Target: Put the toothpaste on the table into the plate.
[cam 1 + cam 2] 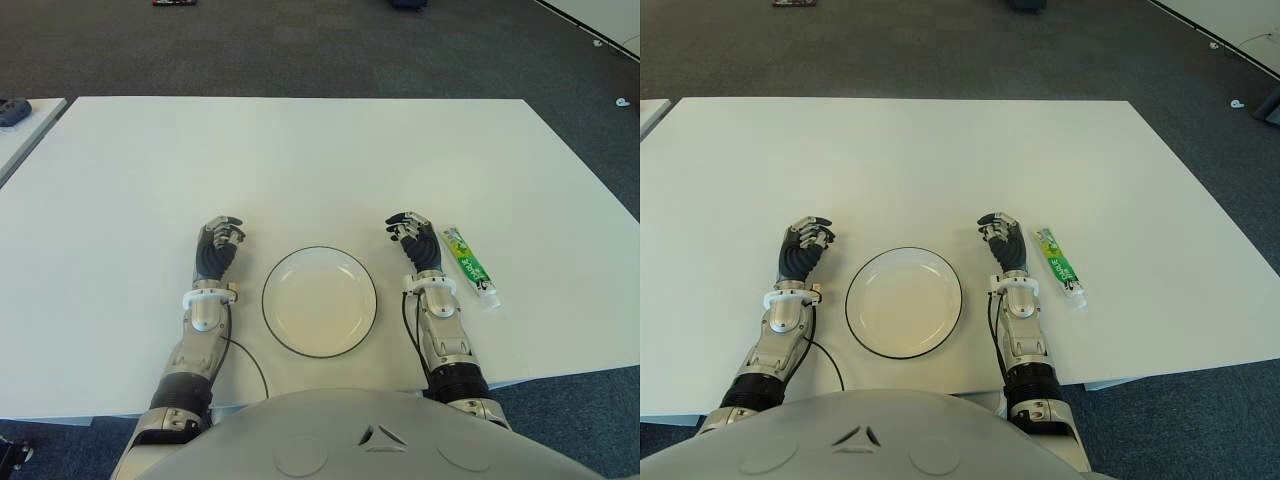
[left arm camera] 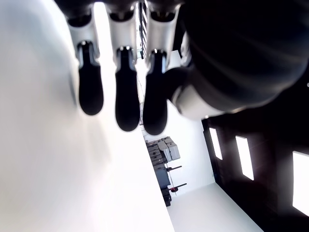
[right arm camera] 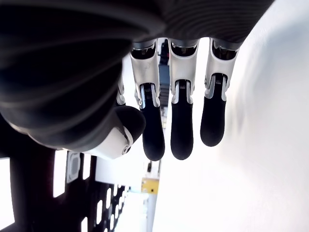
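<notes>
A white worktop (image 1: 300, 150) holds a round white plate (image 1: 320, 300) with a dark rim, empty, near the robot's edge. The toothpaste (image 1: 470, 265) lies flat well to the right of the plate, untouched. The right robot hand (image 1: 412, 236) sits between plate and tube, just beside the tube, fingers loosely curled and holding nothing. The left robot hand (image 1: 218, 240) shows to the left of the plate, fingers likewise relaxed and empty. The risk, as I judge it: the tube lies low and flat, so fingers could push it away from the plate or slip off.
</notes>
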`<move>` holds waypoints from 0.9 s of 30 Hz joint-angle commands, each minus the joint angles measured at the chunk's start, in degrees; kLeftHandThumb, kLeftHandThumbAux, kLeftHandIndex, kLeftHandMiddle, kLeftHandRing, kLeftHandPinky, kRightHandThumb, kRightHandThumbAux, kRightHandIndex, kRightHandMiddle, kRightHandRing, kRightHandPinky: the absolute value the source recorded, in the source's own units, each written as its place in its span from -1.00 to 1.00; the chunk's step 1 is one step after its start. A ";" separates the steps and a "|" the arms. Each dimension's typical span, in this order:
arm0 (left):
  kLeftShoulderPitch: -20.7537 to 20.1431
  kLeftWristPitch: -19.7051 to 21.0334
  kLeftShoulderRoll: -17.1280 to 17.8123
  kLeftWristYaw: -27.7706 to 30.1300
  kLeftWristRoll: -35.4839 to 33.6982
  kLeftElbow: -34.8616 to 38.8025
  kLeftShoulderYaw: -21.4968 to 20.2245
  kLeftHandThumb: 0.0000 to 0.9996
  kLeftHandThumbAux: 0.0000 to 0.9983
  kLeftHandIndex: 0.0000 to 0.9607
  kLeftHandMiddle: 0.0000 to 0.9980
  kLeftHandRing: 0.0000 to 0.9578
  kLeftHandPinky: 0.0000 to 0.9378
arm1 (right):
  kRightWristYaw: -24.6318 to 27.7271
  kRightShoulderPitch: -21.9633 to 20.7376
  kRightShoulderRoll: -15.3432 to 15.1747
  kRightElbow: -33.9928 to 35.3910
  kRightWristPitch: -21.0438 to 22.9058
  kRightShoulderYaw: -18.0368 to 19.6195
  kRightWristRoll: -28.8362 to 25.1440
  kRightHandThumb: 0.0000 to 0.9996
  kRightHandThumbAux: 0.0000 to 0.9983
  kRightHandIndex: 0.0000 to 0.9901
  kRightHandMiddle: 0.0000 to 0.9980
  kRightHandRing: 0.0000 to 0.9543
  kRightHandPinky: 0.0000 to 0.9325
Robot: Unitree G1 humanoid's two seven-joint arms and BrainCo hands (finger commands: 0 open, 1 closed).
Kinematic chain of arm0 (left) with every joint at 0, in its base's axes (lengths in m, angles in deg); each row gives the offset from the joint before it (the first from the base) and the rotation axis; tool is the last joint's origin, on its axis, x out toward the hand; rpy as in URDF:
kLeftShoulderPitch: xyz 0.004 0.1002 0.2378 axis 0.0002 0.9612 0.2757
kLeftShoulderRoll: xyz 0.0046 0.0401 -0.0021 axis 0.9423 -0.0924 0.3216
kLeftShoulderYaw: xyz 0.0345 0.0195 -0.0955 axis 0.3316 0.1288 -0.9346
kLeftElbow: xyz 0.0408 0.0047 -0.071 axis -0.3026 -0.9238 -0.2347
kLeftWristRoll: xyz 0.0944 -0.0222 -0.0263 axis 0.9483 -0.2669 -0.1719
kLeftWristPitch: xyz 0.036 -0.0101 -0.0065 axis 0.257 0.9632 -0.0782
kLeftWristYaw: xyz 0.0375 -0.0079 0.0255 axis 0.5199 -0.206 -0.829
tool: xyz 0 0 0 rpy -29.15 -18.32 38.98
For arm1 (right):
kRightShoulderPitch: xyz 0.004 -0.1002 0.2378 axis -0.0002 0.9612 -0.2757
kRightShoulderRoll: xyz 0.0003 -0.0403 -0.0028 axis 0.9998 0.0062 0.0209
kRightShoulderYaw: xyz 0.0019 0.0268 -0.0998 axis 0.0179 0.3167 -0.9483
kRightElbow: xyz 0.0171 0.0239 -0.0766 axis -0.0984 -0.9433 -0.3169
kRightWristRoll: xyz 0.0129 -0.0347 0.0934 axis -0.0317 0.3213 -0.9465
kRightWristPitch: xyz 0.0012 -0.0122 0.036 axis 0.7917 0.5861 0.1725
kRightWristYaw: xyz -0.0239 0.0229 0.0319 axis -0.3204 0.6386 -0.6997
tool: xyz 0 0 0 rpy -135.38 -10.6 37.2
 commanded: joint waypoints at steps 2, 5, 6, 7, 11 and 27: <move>-0.15 0.68 -0.71 -0.73 0.86 -0.82 0.37 0.41 0.44 -0.10 0.14 0.15 0.13 | 0.64 -0.72 -0.56 -0.34 -0.58 0.26 -0.91 0.42 0.46 -0.15 -0.11 -0.07 0.01; -0.22 0.21 -1.04 -0.58 0.78 -1.15 0.48 0.41 0.44 -0.10 0.13 0.14 0.13 | 1.02 0.74 -0.82 3.65 -0.64 0.04 -0.80 0.41 0.46 -0.15 -0.10 -0.05 0.03; -0.24 0.09 -1.17 -0.60 0.75 -1.27 0.48 0.41 0.44 -0.10 0.12 0.14 0.13 | 1.13 1.38 -0.85 5.43 -0.42 -0.05 -0.75 0.41 0.46 -0.15 -0.09 -0.05 0.04; -0.27 0.00 -1.32 -0.65 0.71 -1.37 0.46 0.41 0.44 -0.10 0.12 0.14 0.14 | 1.12 2.25 -0.80 8.00 -0.21 -0.18 -0.59 0.41 0.46 -0.15 -0.09 -0.04 0.05; -0.31 -0.17 -1.76 -0.84 0.76 -1.54 0.41 0.41 0.44 -0.10 0.11 0.14 0.14 | 0.90 4.32 -0.63 14.09 0.06 -0.43 -0.12 0.41 0.46 -0.15 -0.07 -0.03 0.05; -0.56 -0.43 -2.73 -1.06 0.62 -2.65 -0.02 0.41 0.44 -0.10 0.15 0.17 0.11 | -2.47 8.72 -5.11 22.67 -9.51 2.11 6.90 0.34 0.40 -0.27 -0.59 -0.59 -0.51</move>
